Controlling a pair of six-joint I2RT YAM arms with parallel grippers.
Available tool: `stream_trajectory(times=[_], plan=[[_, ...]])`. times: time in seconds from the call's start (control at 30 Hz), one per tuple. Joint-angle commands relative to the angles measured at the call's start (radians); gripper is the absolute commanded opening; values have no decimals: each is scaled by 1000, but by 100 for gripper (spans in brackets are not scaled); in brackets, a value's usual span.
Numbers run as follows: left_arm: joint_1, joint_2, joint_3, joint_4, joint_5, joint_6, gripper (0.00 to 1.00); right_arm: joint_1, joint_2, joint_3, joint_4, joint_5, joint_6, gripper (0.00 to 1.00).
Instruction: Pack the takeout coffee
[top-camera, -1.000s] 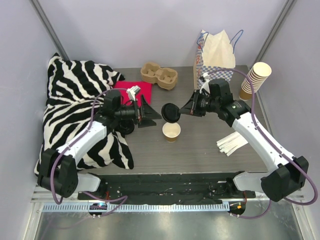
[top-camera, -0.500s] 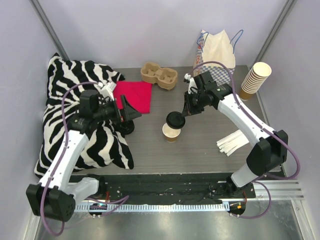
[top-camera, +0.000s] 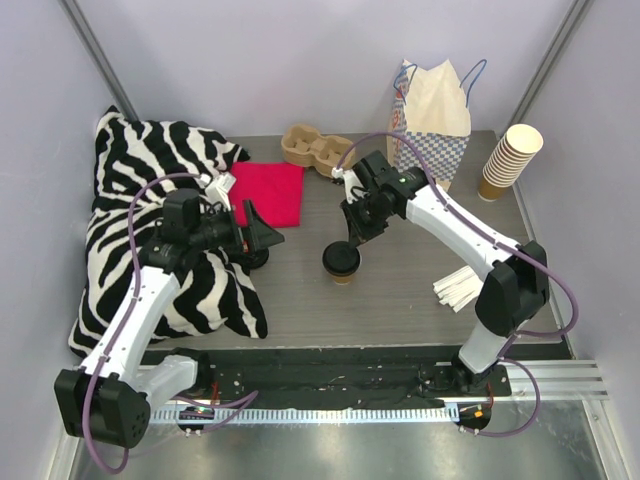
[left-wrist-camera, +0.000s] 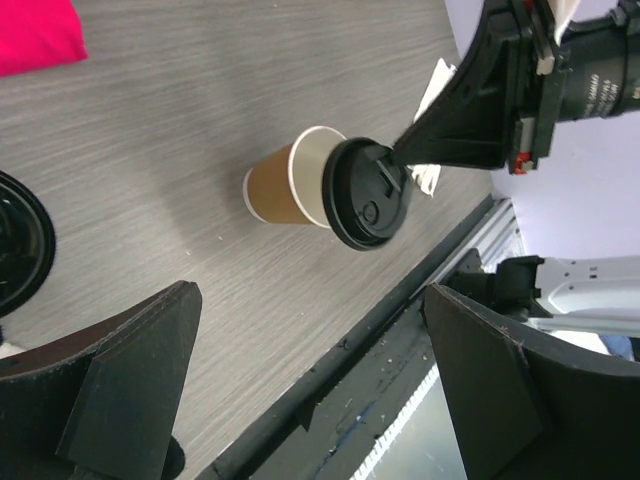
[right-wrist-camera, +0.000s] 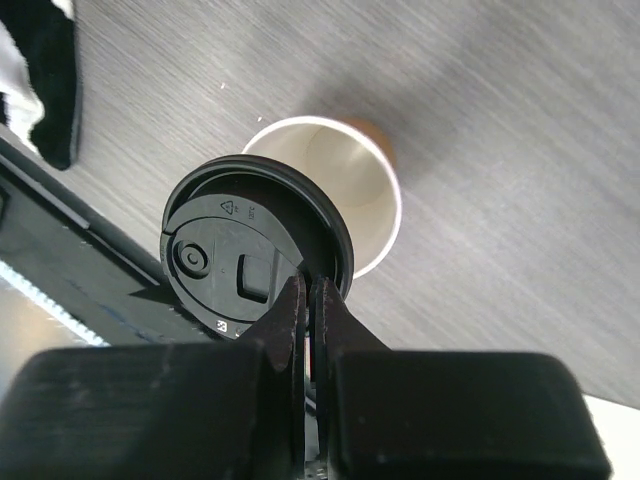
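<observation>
- The tan paper cup (left-wrist-camera: 283, 190) stands upright near the middle of the grey table (top-camera: 400, 305). It is in front of the pulp cup carrier (top-camera: 318, 148) and well apart from the checked paper bag (top-camera: 432, 115).
- The right gripper (right-wrist-camera: 308, 290) has its fingers pressed together on the edge of the black lid (right-wrist-camera: 245, 265), pinching it.
- The lid hangs off-centre over the cup and covers only part of the mouth (the pale inside shows in the right wrist view). It is not seated, and whether it touches the rim cannot be told.
- The left gripper (top-camera: 262, 232) hangs with its fingers spread wide, pointing toward the cup, near the zebra pillow (top-camera: 150, 190) and the red cloth (top-camera: 272, 190).
- A stack of lidless cups (top-camera: 508, 158) stands at the table's far right.
</observation>
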Motion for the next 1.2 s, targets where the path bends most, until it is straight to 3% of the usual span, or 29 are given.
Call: stream_trajectory(times=[0.0,0.27,0.63,0.77,0.87,1.17], plan=[[1,-10,-11,84,85,-26,100,-4,18,50,-2,25,-93,1],[1,42,52,46,179,21,100,-4,19,79,4,-27,-227,1],[0,257,320,-53,349,153,100,-5,94,168,-93,-199,-399,1],[-2,269,247,85,404,31,99,-6,129,197,-142,-192,-434,1],[-3,268,172,277,396,-87,95,-6,120,185,-139,-182,-443,1],[-59,312,133,360,344,-135,87,-6,143,204,-116,-87,-456,1]])
